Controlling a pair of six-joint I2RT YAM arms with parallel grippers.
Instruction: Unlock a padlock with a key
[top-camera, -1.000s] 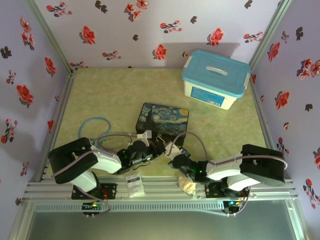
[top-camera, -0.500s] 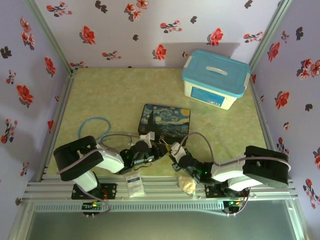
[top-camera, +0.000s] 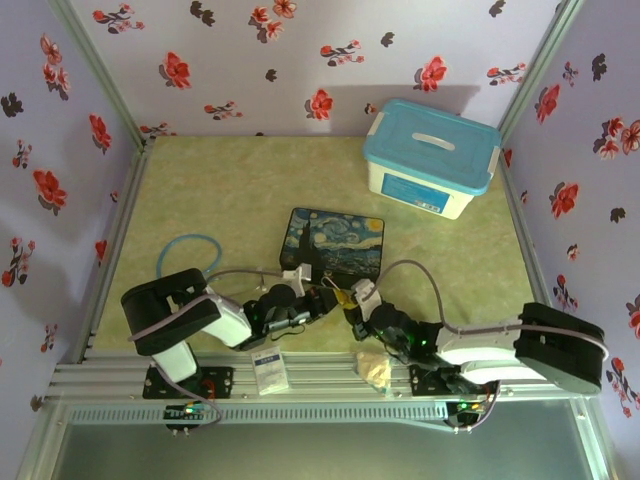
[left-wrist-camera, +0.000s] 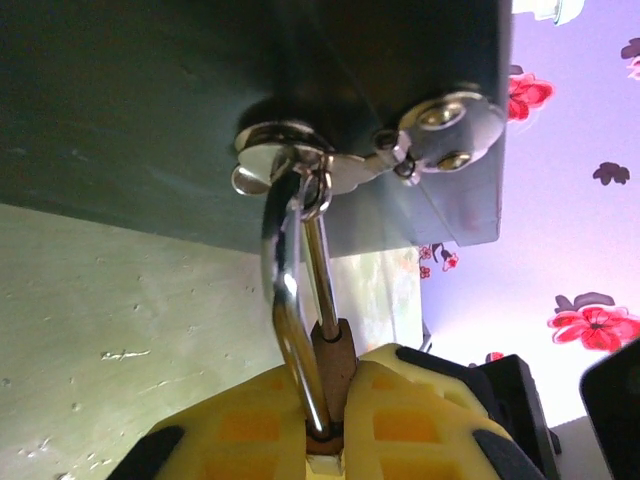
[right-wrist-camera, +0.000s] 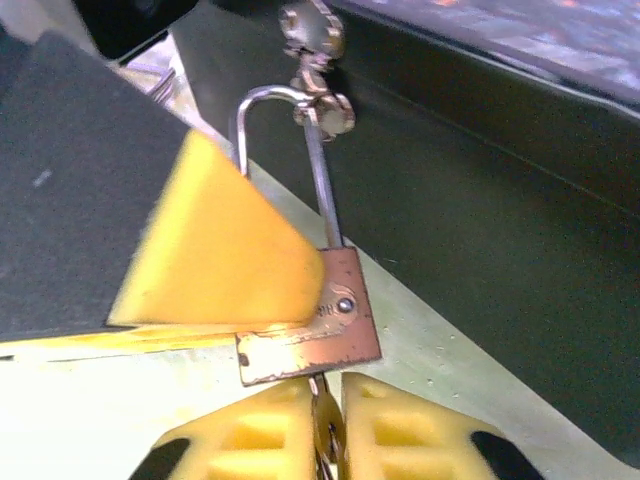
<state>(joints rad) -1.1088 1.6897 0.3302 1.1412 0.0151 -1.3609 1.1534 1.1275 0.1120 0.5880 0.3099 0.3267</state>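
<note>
— How are the arms posed?
— Both are laid low over the tabletop (top-camera: 230, 190) near its front edge. The left arm (top-camera: 190, 318) is stretched rightward from its base and the right arm (top-camera: 500, 345) leftward. The two tools are set nose to nose just in front of the starry-night tin (top-camera: 335, 240).

— What is gripped by the left tool?
— The left tool (left-wrist-camera: 335, 428) is clenched on the padlock (left-wrist-camera: 335, 352). The brass body is pinched between the yellow pads (left-wrist-camera: 250, 430), and in the right wrist view one pad is seen pressed flat on the body's face.

— And the right tool?
— The right tool (right-wrist-camera: 322, 432) is closed directly beneath the padlock body, with the key (right-wrist-camera: 322, 408) gripped in the narrow slit between its fingers (right-wrist-camera: 420, 440). The bottom edge of the body is touched by the key. How far the key is pushed in cannot be told.

— Where is the padlock held?
— It is hung by its shackle (left-wrist-camera: 281, 290) from the metal hasp (left-wrist-camera: 300, 150) on the tin's dark side wall, with the body on the side away from the tin, between the two tools. Whether the shackle is released cannot be told.

— Any containers?
— The tin is shut and its contents are hidden. A white box with a blue lid (top-camera: 430, 160) is stood at the far right of the tabletop, lid on, well apart from the tools. What is kept in it cannot be seen.
</note>
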